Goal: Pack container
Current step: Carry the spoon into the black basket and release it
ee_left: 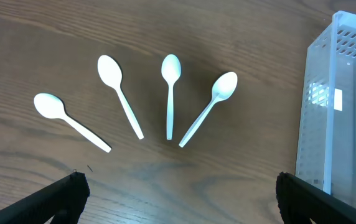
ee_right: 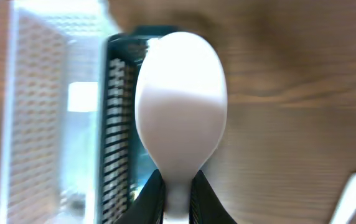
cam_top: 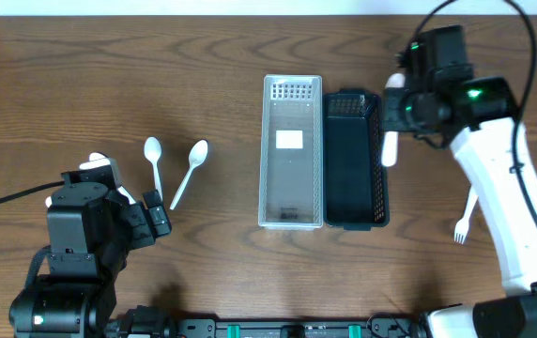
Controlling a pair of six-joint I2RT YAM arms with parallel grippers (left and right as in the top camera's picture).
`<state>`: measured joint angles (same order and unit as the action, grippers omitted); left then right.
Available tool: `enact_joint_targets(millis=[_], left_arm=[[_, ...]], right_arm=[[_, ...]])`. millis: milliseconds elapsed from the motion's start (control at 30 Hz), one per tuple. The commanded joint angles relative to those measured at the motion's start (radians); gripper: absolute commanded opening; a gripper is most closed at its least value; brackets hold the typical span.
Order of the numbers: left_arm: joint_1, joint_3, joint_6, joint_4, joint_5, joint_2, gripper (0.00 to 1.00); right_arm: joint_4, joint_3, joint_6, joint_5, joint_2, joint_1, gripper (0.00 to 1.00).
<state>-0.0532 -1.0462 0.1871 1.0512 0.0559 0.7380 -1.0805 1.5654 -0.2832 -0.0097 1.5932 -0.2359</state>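
Observation:
My right gripper [cam_top: 402, 101] is shut on a white plastic spoon [cam_top: 389, 148] and holds it beside the right edge of the black slotted container [cam_top: 351, 178]. In the right wrist view the spoon's bowl [ee_right: 181, 112] fills the middle, and the fingers [ee_right: 178, 196] pinch its neck. A clear white container [cam_top: 292, 202] stands touching the black one's left side. Several white spoons [ee_left: 170, 93] lie fanned on the table in front of my left gripper [ee_left: 181, 190], which is open and empty. In the overhead view my left gripper [cam_top: 156, 214] sits just below two visible spoons [cam_top: 191, 161].
A white plastic fork [cam_top: 464, 216] lies on the table right of the containers, under the right arm. Its handle shows in the right wrist view [ee_right: 351, 193]. The clear container [ee_left: 343, 106] stands at the right edge of the left wrist view.

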Motion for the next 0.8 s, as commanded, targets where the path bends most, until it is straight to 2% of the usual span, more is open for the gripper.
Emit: enact_joint_targets(millis=[0,400,467,500,567,767], left_arm=[[0.002,-0.016,0.010,0.003,0.005,0.003,0.98],[0.002,-0.016,0.010,0.003,0.005,0.003,0.98],[0.002,-0.016,0.010,0.003,0.005,0.003,0.98],[0.002,-0.016,0.010,0.003,0.005,0.003,0.98],[0.002,-0.016,0.010,0.003,0.005,0.003,0.98],[0.002,-0.016,0.010,0.003,0.005,0.003,0.98]], right_arm=[[-0.001,-0.030,-0.115,0.002,0.078,-0.061,0.08],[0.019,-0.061,-0.140,0.001,0.359,-0.145,0.11],[0.031,-0.061,-0.139,0.001,0.367,-0.145,0.17],[0.037,-0.060,-0.139,0.001,0.366,-0.145,0.29],[0.042,-0.059,-0.138,0.001,0.359,-0.143,0.42],[-0.003,-0.009,-0.128,0.051,0.283,-0.114,0.44]])
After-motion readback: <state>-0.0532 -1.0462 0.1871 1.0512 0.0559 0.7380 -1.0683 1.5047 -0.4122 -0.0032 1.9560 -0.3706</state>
